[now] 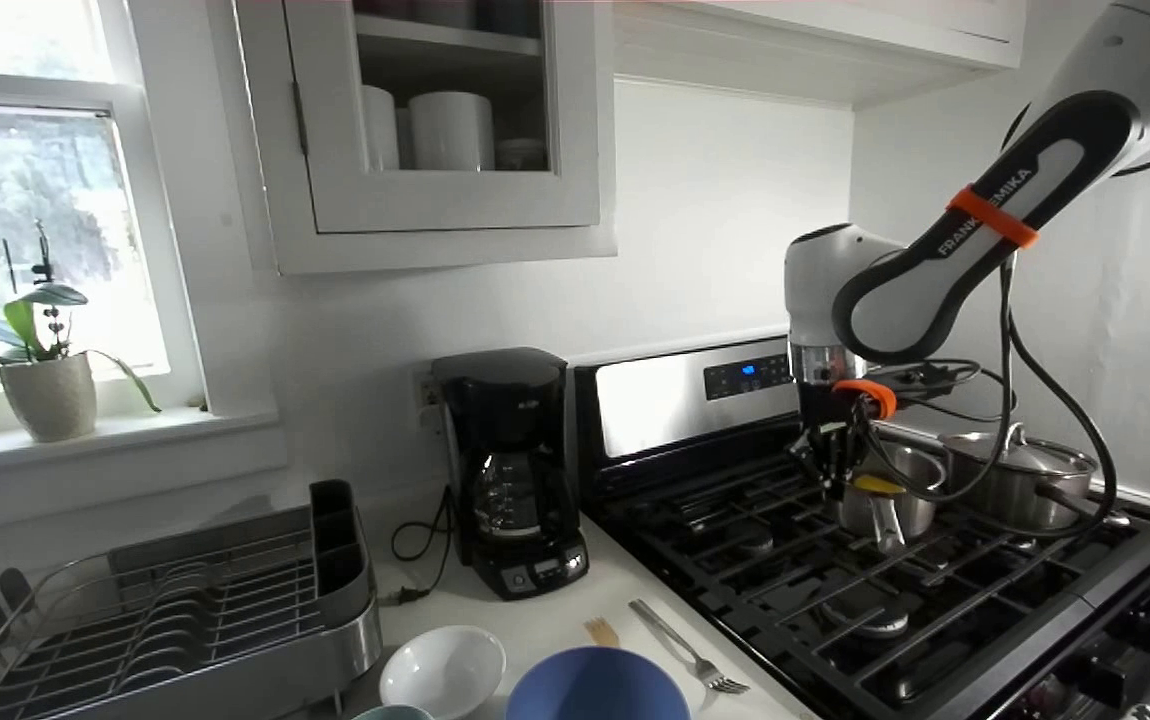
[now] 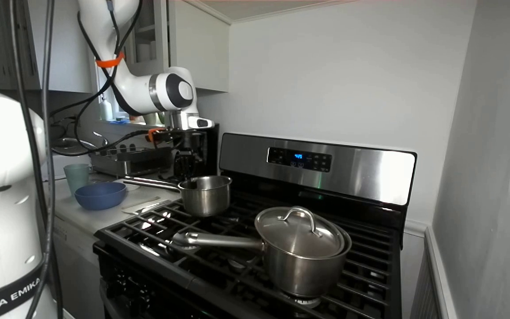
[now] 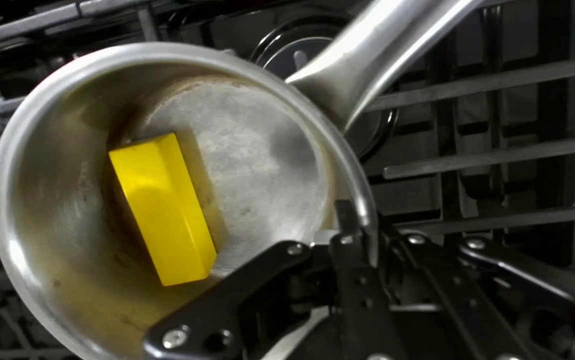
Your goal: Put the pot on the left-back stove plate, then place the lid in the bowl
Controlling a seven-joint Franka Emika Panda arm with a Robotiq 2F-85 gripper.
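Observation:
The pot (image 1: 913,518), small and shiny with a golden inside, is over the left part of the range's grate; it also shows in an exterior view (image 2: 207,198). Whether its base touches the grate is unclear. A yellow block (image 3: 165,210) lies inside it. My gripper (image 3: 365,225) is shut on the pot's rim (image 3: 335,122), one finger inside the wall and one outside. A left-back stove plate (image 1: 755,540) shows beside the pot. A steel lid (image 2: 299,232) sits slightly askew on the larger steel pot (image 2: 304,274). The blue bowl (image 2: 100,196) stands on the counter.
A white bowl (image 1: 443,672), a fork (image 1: 690,648) and a teal cup (image 2: 76,177) are on the counter. A coffee maker (image 1: 515,470) stands beside the range. The larger pot's handle (image 2: 226,240) reaches across the grate. Cables (image 1: 1060,400) hang from the arm near the larger pot.

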